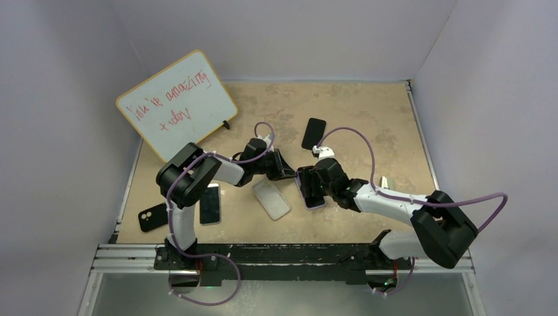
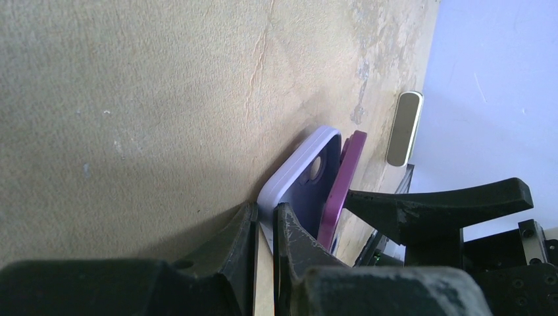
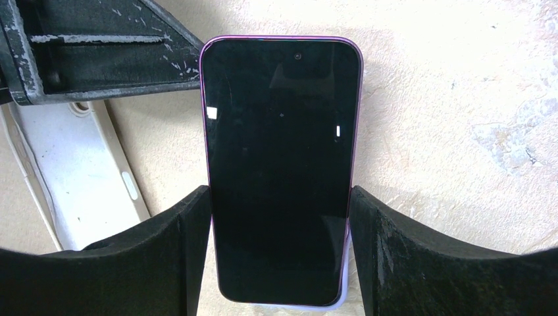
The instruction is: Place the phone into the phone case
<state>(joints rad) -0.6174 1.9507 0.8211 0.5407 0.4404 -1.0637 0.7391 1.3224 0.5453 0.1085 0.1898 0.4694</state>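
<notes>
Purple phone (image 3: 279, 164) pressed against the lilac phone case (image 2: 296, 178), right of the whiteboard (image 1: 176, 104).
Its screen is dark and glossy with a purple rim. The right gripper (image 3: 279, 197) clamps its long sides, and the left gripper (image 2: 265, 209) pinches the case's edge. The mottled tan table (image 1: 368, 112) has pale walls (image 1: 296, 33) around it.

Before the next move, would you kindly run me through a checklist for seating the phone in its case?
1. Right gripper clamps the purple phone by its long sides: ok.
2. Left gripper pinches the lavender case at its edge: ok.
3. Screen faces away from the case: ok.
4. Phone fully seated: not ok; the left wrist view shows a gap opening toward one end.
5. Camera end matches the case cut-out: cannot tell.
</notes>
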